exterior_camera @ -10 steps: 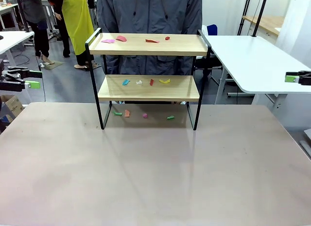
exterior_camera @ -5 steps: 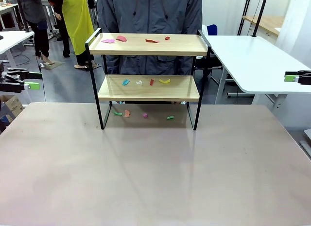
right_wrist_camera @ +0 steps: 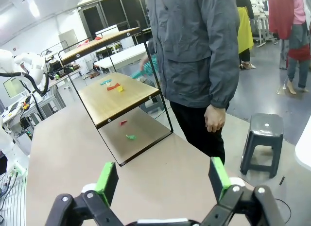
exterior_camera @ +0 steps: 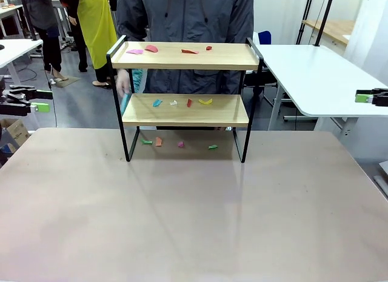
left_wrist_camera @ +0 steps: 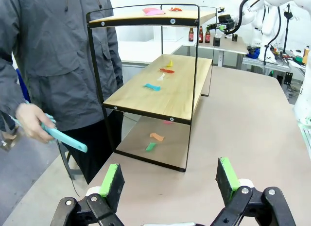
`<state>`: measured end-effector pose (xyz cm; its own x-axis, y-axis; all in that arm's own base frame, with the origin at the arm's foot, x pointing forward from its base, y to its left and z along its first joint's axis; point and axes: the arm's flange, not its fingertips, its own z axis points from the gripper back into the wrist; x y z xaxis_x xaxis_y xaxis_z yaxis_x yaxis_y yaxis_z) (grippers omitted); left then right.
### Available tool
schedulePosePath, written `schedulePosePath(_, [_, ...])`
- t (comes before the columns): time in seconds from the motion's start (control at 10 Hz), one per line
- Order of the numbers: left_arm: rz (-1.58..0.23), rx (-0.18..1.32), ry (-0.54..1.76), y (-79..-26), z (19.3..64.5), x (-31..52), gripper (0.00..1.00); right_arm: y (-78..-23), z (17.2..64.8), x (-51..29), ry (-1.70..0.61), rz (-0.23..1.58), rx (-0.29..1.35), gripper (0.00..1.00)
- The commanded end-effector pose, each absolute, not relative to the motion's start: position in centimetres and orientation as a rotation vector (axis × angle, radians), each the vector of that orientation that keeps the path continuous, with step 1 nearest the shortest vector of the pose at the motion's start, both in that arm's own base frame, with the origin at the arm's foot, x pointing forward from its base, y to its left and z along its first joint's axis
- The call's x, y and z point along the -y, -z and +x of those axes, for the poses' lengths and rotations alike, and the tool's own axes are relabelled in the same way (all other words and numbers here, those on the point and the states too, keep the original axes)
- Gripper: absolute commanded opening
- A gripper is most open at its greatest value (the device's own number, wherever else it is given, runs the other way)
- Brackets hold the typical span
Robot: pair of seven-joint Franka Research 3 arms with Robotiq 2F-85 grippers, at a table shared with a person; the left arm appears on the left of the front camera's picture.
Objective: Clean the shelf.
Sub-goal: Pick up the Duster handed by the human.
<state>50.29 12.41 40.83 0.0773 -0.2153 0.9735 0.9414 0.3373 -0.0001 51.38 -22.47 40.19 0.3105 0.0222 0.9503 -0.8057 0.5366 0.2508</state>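
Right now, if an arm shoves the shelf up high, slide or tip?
Probably tips or skids easily: the shelf is tall on a thin black frame, so likely light. The loose scraps on top look flimsy and would likely scatter.

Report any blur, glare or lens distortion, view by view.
Front view: the person's hand beside the shelf is motion-blurred, the tabletop softly glossy. Left wrist view: wide-angle skew makes the shelf's posts converge. Right wrist view: ceiling lights flare top left.
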Motion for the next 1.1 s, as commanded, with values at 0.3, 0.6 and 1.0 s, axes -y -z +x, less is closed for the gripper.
schedulePosePath(0.3, [-0.814, 1.160, 1.029, -40.91, 50.33, -12.34, 1.00, -40.20, 51.47, 22.36, -0.642, 0.846, 1.132, 1.00])
schedulePosePath(0.6, [-0.814, 1.160, 1.029, -40.91, 50.33, -12.34, 1.00, -40.20, 51.47, 22.36, -0.642, 0.846, 1.132, 1.00])
schedulePosePath(1.0, [-0.814, 1.160, 1.029, -40.91, 50.33, -12.34, 1.00, -40.20, 51.47, 22.36, -0.642, 0.846, 1.132, 1.00])
